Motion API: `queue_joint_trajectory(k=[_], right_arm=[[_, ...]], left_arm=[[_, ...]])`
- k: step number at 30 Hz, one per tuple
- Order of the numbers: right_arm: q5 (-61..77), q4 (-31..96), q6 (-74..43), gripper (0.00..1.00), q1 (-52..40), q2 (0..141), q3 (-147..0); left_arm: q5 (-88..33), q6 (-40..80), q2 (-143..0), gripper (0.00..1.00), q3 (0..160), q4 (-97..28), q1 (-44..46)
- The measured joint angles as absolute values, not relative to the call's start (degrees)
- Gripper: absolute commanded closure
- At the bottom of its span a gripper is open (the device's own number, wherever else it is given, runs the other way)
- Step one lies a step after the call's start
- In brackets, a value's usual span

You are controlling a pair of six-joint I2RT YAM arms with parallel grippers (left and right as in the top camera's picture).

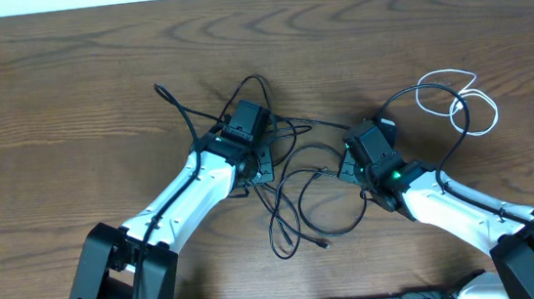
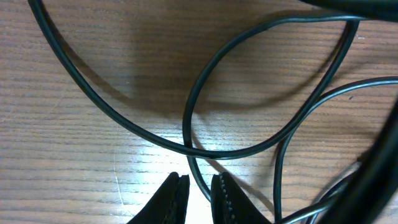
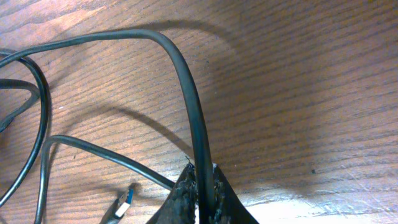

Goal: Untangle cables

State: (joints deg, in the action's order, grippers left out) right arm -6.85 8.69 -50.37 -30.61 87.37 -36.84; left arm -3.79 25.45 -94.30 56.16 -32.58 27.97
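From overhead, the wooden desk (image 1: 64, 81) carries a loose tangle of black cables (image 1: 294, 173) in the middle, between the two arms, with strands trailing toward the near edge and one running up and left past the left arm. A white cable (image 1: 459, 102) lies in a couple of loops off to the right, well apart from the main tangle, though a black strand curves up beside it. The left gripper (image 1: 244, 130) sits low over the left side of the tangle and the right gripper (image 1: 370, 144) over its right side; from this height neither opening can be read. In the left wrist view, the two dark fingers (image 2: 177, 199) stand close together with only a narrow gap, and a black cable (image 2: 194, 163) drops into that gap from a wide loop lying flat on the wood. Whether the fingers actually pinch it I cannot tell, since the gap looks a little wider than the cord. Other black strands cross the top and right of this view. In the right wrist view, the fingers (image 3: 183, 199) are closed tight on one black cable, which rises from between them and arches over to the left, lifted off the desk. A plug (image 3: 124, 202) with a blue insert lies on the wood just left of the fingers.
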Motion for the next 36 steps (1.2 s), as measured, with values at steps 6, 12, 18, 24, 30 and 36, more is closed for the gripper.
queue_joint_trajectory(k=[6, 12, 18, 24, 30, 36], right_arm=[[-6.85, 8.69, -50.35, 0.94, -30.61, 87.37, -36.84], [-6.83, 8.69, -50.13, 0.94, -30.61, 87.37, -36.84], [-6.83, 8.69, -49.98, 0.94, -30.61, 87.37, -36.84], [-6.83, 8.69, -49.98, 0.94, -30.61, 87.37, -36.84], [-6.83, 8.69, -49.98, 0.94, -30.61, 87.37, -36.84], [-6.79, 8.69, -49.91, 0.87, -30.61, 87.37, -36.84]], left_arm=[[-3.49, 25.45, -94.3, 0.81, 56.16, -32.58, 27.97], [-3.49, 25.45, -94.3, 0.81, 56.16, -32.58, 27.99], [-3.49, 25.45, -94.3, 0.81, 56.16, -32.58, 27.97], [-3.25, 25.45, -94.3, 0.81, 56.16, -32.53, 27.99], [-3.03, 25.45, -94.3, 0.81, 56.16, -32.27, 27.97], [-2.79, 25.26, -94.3, 0.34, 56.16, -32.21, 27.97]])
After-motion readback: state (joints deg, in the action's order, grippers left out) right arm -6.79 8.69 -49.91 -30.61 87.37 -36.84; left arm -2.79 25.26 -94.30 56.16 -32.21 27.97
